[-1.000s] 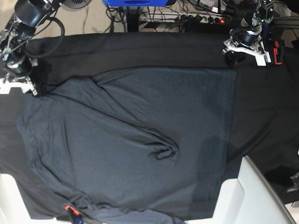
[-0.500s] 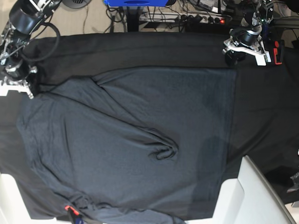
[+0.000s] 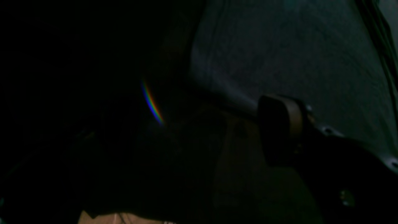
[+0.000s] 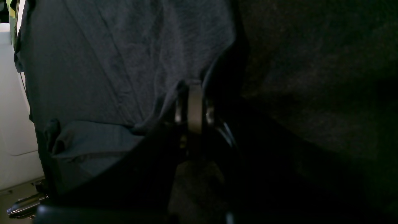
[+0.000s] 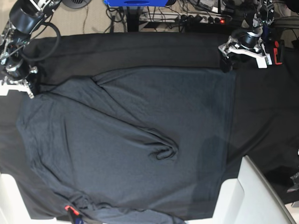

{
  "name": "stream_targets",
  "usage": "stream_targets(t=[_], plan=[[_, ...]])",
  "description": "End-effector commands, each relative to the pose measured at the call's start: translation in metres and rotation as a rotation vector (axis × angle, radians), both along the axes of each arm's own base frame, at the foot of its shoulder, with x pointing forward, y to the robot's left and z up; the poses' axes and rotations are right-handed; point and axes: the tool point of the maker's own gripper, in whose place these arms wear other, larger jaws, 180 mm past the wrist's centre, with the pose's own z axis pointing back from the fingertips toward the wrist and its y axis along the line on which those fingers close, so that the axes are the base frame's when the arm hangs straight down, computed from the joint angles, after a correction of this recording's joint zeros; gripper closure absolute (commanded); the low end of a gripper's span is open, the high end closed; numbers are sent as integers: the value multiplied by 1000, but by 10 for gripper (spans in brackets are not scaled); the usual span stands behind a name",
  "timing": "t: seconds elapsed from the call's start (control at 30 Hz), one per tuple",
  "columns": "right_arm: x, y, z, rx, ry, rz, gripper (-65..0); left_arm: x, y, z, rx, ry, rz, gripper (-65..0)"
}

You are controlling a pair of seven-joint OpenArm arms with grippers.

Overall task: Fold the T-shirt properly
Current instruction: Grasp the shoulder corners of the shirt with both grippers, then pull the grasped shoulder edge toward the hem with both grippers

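Note:
The dark grey T-shirt (image 5: 140,130) lies spread over the table, with a small pucker near its middle and a bunched sleeve at the near left. My right gripper (image 5: 31,91) is at the shirt's far left corner. In the right wrist view its fingers (image 4: 192,93) are pressed together, and the T-shirt's edge (image 4: 108,62) is drawn up between them. My left gripper (image 5: 229,60) hovers at the far right corner with its jaws spread. One tan pad (image 3: 276,130) shows over the T-shirt (image 3: 295,56). The other finger is lost in the dark.
A blacker table cloth (image 5: 140,49) covers the table under the shirt. White blocks stand at the near right (image 5: 252,196) and near left (image 5: 9,196). A small red tag (image 5: 69,208) lies by the near sleeve. Cables and a power strip (image 5: 205,18) run beyond the far edge.
My right gripper has shifted slightly away from me and shut on the shirt's far left corner. My left gripper's jaws have spread wider at the far right corner. The shirt lies as before.

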Motion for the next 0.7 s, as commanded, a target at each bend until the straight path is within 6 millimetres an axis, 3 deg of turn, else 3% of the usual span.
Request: stream_targets(t=[0.0, 0.17, 0.33, 0.5, 0.67], plan=[[1, -5, 3, -14, 4, 10, -6, -8, 1, -6, -3, 50, 4, -543], [1, -5, 3, -14, 4, 10, -6, 16, -3, -3, -18, 8, 11, -471], [2, -6, 4, -18, 3, 12, -6, 33, -13, -7, -48, -12, 26, -464], [2, -6, 4, -18, 3, 12, -6, 47, -40, -8, -85, -29, -19, -464], [2, -6, 4, -18, 3, 12, -6, 48, -47, -9, -94, -27, -33, -462]])
